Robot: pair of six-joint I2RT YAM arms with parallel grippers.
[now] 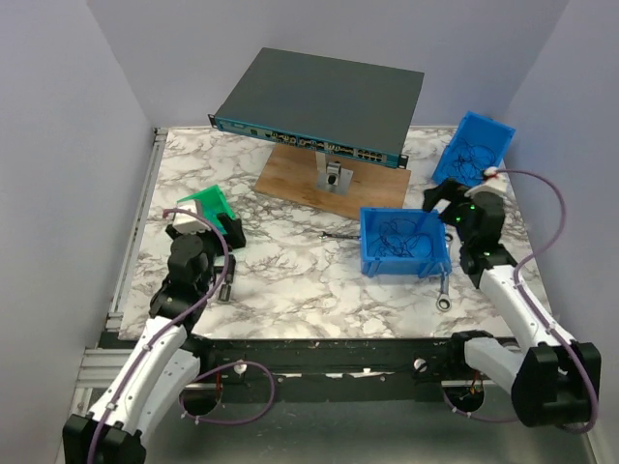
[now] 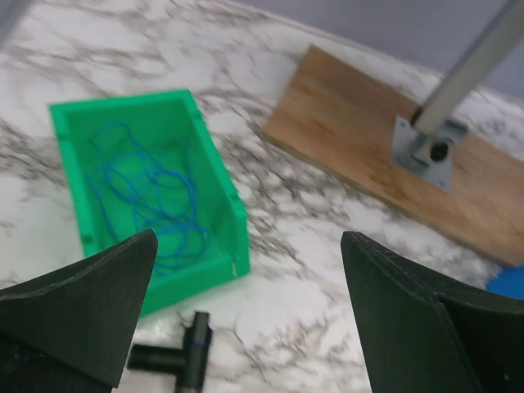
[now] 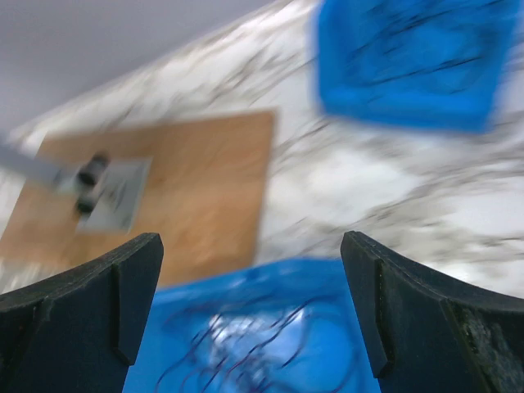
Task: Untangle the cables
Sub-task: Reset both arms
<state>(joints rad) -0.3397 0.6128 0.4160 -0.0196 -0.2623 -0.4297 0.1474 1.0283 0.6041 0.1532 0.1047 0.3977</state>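
While the cables (image 3: 241, 345) lie tangled in the nearer blue bin (image 1: 406, 264), the right end effector (image 3: 250, 237) hovers wide open over that bin's far right corner; the left end effector (image 2: 248, 236), also open, sits well left of it.

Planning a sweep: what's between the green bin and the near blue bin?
Top view: bare marble tabletop, except one thin dark object, too small to identify, lying just left of the near blue bin.
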